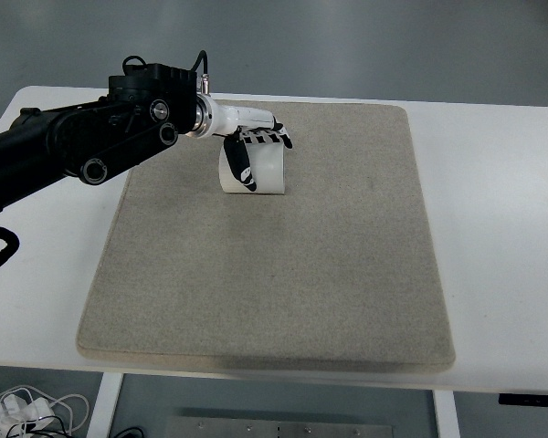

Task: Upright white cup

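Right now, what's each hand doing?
Left hand: closed around the white cup on the mat.
Right hand: not in view.

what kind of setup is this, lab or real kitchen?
Likely a lab test bench: bare white table, a plain beige mat, a single white cup under the left hand, loose cables on the floor.

Evenly and brightly lit from overhead, without glare. Only soft, faint shadows beneath the white table (darkest under its near edge). Sharp across the tabletop; slightly softer toward the floor beyond.
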`<move>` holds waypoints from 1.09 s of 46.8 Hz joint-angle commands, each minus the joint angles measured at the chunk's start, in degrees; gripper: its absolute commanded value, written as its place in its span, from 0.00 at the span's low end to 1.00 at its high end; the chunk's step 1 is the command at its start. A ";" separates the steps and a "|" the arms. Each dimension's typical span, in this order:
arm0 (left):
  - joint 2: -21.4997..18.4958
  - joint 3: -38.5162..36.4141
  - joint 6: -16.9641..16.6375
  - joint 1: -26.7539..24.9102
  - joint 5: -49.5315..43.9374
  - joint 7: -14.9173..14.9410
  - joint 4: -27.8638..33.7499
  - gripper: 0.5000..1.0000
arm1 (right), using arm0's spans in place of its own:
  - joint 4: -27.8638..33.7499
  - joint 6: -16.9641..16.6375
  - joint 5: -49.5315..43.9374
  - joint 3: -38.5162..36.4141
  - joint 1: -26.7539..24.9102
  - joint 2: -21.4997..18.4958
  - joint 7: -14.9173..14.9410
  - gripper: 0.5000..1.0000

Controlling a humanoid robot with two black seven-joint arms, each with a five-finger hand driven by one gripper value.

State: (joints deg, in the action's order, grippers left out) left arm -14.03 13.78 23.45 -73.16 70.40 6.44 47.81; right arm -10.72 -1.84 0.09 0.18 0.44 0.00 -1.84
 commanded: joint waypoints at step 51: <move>-4.60 26.46 1.16 16.99 -30.15 -28.84 -6.76 0.00 | 0.00 0.00 0.00 0.00 0.00 0.00 0.00 0.90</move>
State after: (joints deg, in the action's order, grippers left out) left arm -18.67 37.84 24.78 -57.89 40.23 -19.65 40.96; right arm -10.72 -1.85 0.09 0.17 0.44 0.00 -1.84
